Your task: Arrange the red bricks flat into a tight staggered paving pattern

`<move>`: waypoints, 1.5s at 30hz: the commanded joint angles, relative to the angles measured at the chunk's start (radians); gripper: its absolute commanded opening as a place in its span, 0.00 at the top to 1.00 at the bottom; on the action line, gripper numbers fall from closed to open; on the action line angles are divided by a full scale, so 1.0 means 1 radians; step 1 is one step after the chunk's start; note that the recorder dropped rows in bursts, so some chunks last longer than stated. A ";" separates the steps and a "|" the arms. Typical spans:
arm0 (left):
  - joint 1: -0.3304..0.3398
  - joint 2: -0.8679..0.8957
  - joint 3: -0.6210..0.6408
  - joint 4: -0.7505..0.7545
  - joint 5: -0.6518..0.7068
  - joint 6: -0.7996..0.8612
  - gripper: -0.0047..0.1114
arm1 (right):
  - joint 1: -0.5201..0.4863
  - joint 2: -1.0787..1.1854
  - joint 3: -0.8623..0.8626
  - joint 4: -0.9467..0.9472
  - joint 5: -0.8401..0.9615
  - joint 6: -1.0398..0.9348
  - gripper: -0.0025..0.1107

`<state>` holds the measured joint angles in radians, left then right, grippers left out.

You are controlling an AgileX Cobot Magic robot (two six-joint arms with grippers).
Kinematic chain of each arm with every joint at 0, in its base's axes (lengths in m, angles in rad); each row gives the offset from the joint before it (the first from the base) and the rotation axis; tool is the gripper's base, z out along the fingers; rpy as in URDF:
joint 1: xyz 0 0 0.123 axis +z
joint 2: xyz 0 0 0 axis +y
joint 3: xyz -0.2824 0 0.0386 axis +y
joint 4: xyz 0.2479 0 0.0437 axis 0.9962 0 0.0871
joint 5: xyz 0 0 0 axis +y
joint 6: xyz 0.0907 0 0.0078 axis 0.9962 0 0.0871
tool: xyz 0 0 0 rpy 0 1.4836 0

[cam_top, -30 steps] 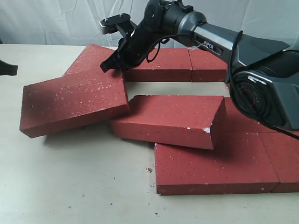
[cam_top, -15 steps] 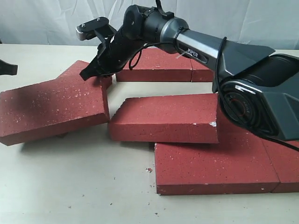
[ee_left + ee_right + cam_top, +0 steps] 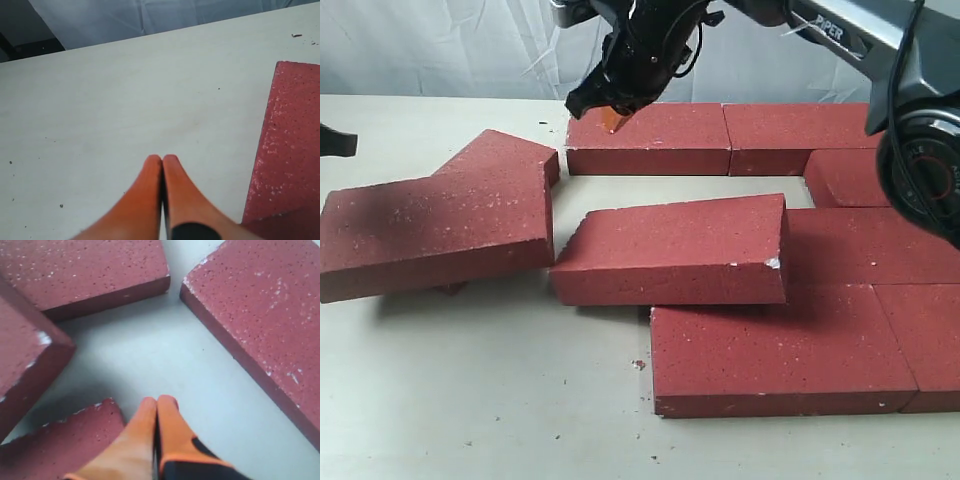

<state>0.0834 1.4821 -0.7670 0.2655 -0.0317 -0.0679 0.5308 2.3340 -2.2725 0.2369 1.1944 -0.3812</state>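
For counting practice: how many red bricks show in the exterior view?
9 red bricks: two overlapping at left, one tilted centre, two in front, two at back, two at right partly behind the arm.

The left brick (image 3: 430, 235) rests on another brick (image 3: 505, 160); the middle brick (image 3: 675, 250) lies to its right.

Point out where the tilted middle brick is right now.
In the exterior view, the tilted middle brick sits centre, just behind the front brick, with the large left brick near its left end.
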 commanded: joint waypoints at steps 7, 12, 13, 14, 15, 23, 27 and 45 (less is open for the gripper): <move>0.003 -0.038 -0.003 -0.002 0.015 -0.002 0.96 | 0.109 0.015 0.124 0.060 0.027 -0.007 0.98; 0.003 -0.038 -0.003 -0.002 0.015 -0.002 0.96 | 0.130 0.062 0.124 0.088 -0.045 -0.007 0.98; 0.003 -0.038 -0.003 -0.002 0.015 -0.002 0.96 | 0.130 0.063 0.124 0.102 -0.066 -0.007 0.98; 0.003 -0.038 -0.003 -0.002 0.015 -0.002 0.96 | 0.130 0.064 0.124 0.111 -0.090 -0.007 0.98; 0.003 -0.038 -0.003 -0.002 0.015 -0.002 0.96 | 0.132 0.066 0.124 0.114 -0.114 -0.007 0.98; 0.003 -0.038 -0.003 -0.004 0.011 -0.002 0.96 | 0.132 0.066 0.124 0.207 -0.313 -0.009 0.98; 0.003 -0.038 -0.003 -0.004 0.009 -0.002 0.96 | 0.128 0.064 0.124 0.030 -0.309 0.006 0.98; -0.241 -0.063 -0.003 0.062 -0.034 -0.004 0.96 | 0.017 -0.246 0.221 -0.261 0.027 0.092 0.98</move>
<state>-0.0894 1.4237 -0.7687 0.2714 -0.0431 -0.0679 0.5616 2.1652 -2.1174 0.0000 1.2065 -0.2766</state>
